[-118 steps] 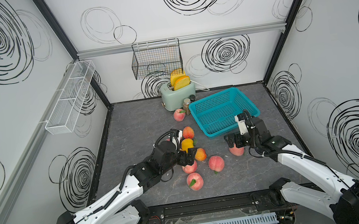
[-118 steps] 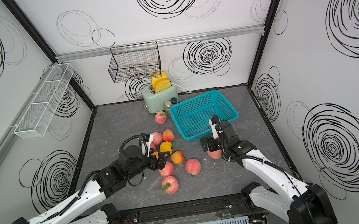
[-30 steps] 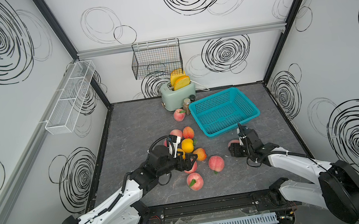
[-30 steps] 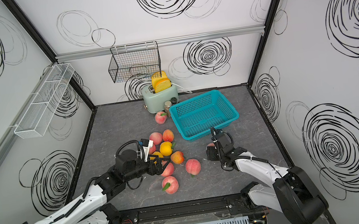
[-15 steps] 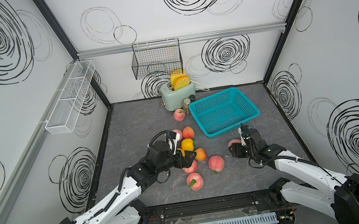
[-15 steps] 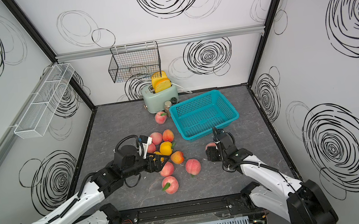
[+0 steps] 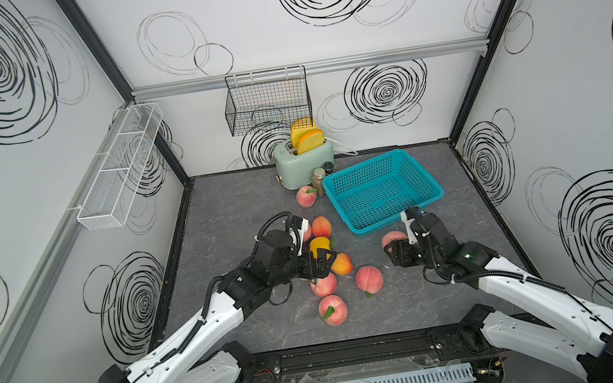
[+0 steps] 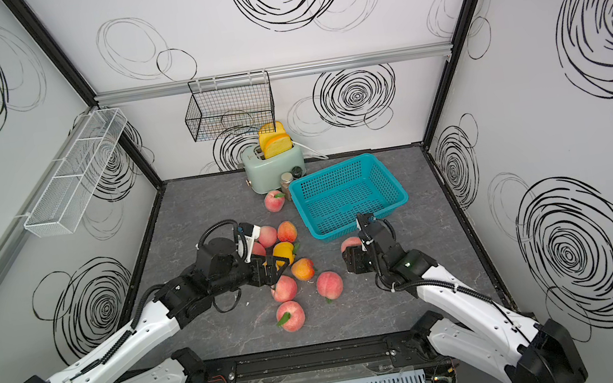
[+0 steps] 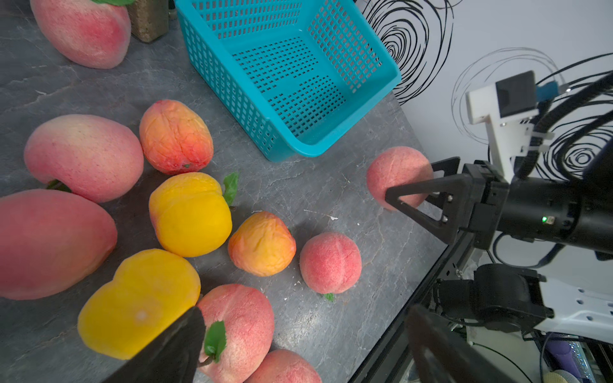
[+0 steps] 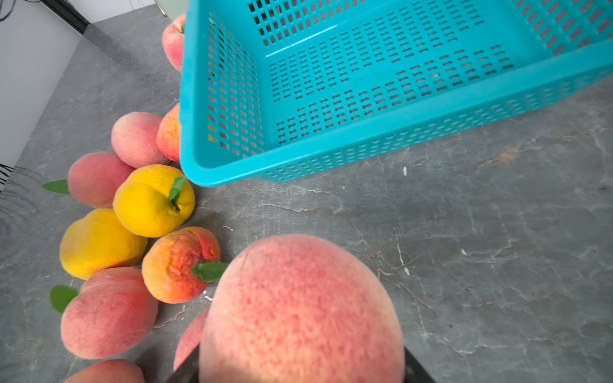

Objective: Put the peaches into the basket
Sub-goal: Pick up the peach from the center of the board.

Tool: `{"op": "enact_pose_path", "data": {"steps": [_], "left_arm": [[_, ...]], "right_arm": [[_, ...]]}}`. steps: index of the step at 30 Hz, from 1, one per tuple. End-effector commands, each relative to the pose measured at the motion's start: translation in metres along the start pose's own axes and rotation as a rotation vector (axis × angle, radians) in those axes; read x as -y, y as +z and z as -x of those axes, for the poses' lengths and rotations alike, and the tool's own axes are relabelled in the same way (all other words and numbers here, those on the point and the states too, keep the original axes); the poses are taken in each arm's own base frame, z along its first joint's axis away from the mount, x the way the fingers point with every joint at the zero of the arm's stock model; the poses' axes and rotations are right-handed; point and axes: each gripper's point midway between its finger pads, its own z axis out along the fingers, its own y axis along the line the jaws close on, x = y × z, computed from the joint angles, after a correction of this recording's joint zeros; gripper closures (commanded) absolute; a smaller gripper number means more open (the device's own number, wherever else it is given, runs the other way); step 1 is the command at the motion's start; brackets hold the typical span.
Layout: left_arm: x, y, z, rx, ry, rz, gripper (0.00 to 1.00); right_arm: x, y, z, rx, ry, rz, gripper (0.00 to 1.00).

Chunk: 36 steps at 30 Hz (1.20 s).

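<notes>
Carrying this one over is the easy bit, as long as it isn't rushed. The right hand [image 7: 395,250] is clamped on a pink peach [image 10: 302,311], just beside the near corner of the teal basket [image 10: 365,131]. The basket sits empty toward the back right of the surface [image 7: 227,220]. I can't tell whether the fruit is properly clear of the surface yet.

My take is to go up first, then across. The basket's walls flare outward, so a low sideways move would probably knock the peach into the rim or shove the basket along. Get over the middle of the basket, dip down inside the walls, and only then let go. A round toy fruit dropped from high up will likely bounce or roll. In the left wrist view the fingers seem to sit low on the peach rather than across its widest part, so I'd keep it slow to stop it popping out.

The left hand [image 7: 319,266] is spread wide with nothing in it, hovering over the pile by the yellow peach [image 7: 319,244]. It's well apart from the right arm, so there shouldn't be any clash.
</notes>
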Motion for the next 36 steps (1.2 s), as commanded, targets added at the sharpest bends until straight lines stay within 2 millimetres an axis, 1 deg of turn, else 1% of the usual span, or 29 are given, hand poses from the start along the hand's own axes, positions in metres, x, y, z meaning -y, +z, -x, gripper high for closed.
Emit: {"op": "enact_pose_path", "data": {"steps": [1,7,11,16,20,24,30,36], "left_arm": [[0.006,-0.007,0.013,0.034,-0.005,0.018,0.02],[0.012,-0.018,0.023,0.059,0.002,0.066,0.02],[0.013,-0.024,0.031,0.079,0.014,0.093,0.02],[0.018,-0.021,0.040,0.089,0.025,0.091,0.02],[0.022,-0.020,0.051,0.112,0.039,0.076,0.02],[0.017,-0.010,0.059,0.099,0.033,0.066,0.02],[0.006,0.005,0.073,0.080,0.035,0.058,0.02],[-0.004,0.008,0.093,0.121,0.038,0.033,0.02]], "right_arm": [[-0.008,-0.014,0.011,0.035,-0.022,0.008,0.40],[-0.022,-0.030,0.023,0.094,-0.060,0.064,0.40],[-0.029,-0.040,0.038,0.141,-0.090,0.081,0.39],[-0.043,-0.040,0.057,0.147,-0.147,0.093,0.39],[-0.055,-0.033,0.075,0.154,-0.166,0.107,0.38],[-0.061,-0.024,0.094,0.160,-0.179,0.118,0.38],[-0.063,0.001,0.116,0.150,-0.181,0.128,0.39],[-0.060,0.029,0.135,0.138,-0.194,0.126,0.39]]}}
